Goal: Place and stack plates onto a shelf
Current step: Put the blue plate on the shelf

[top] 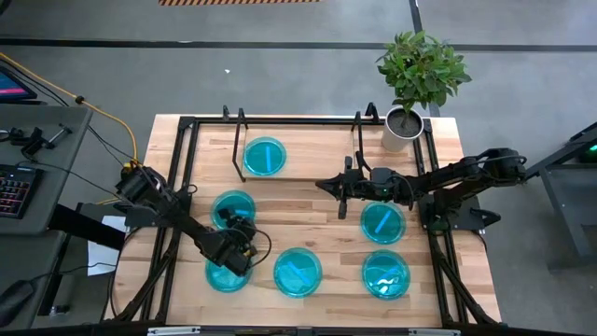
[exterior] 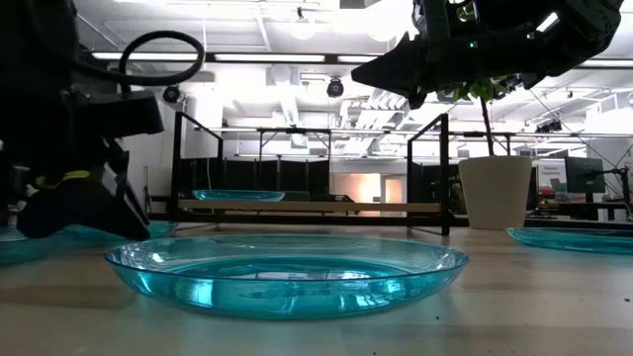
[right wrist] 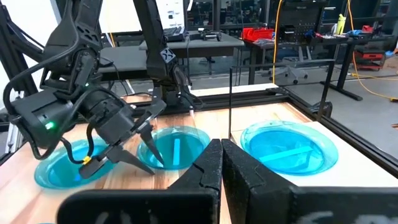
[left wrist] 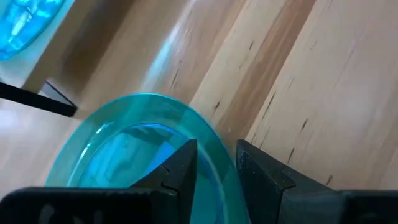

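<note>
No word, number, label or brand can be read in any of the four views, neither on the plates, the shelf or the arms nor on the room's gear behind the table; the one mark close to a sign is a white X-shaped emblem (right wrist: 168, 55) on a dark arm link across the table, beyond the right gripper (right wrist: 221, 163) and above its closed fingertips, and it spells nothing
</note>
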Tool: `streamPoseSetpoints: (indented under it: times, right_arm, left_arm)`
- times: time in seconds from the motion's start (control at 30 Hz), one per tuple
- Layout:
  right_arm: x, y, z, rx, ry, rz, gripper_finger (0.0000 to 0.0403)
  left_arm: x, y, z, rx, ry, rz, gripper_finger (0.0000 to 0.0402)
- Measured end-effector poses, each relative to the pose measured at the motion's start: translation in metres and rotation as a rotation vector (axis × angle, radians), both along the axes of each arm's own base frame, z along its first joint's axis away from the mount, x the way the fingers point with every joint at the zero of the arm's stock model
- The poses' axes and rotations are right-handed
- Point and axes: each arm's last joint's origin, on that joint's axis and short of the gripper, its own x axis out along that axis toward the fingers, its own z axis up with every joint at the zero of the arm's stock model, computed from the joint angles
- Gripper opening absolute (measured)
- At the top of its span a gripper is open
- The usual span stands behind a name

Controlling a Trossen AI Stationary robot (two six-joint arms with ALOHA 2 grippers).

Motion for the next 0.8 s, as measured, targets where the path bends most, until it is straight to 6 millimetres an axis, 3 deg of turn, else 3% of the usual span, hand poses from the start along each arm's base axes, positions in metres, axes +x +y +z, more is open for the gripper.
streamPoseSetpoints:
  times: [0.33,0.57,0.8]
  right_arm:
    - [0.000,0.000,-0.001,0.000,0.007,0.000,0.0000]
    - [0.000,0.000,-0.001,0.000,0.007,0.000,0.0000]
    - [0.000,0.000,-0.001,0.000,0.006,0.000,0.0000]
  left_arm:
    - [0.002,0.011,-0.002,-0.004,-0.001,0.054,0.0096]
    - [0.002,0.012,-0.003,-0.011,0.017,0.054,0.0012]
    - [0.000,0.012,0.013,-0.059,0.018,0.015,0.0001]
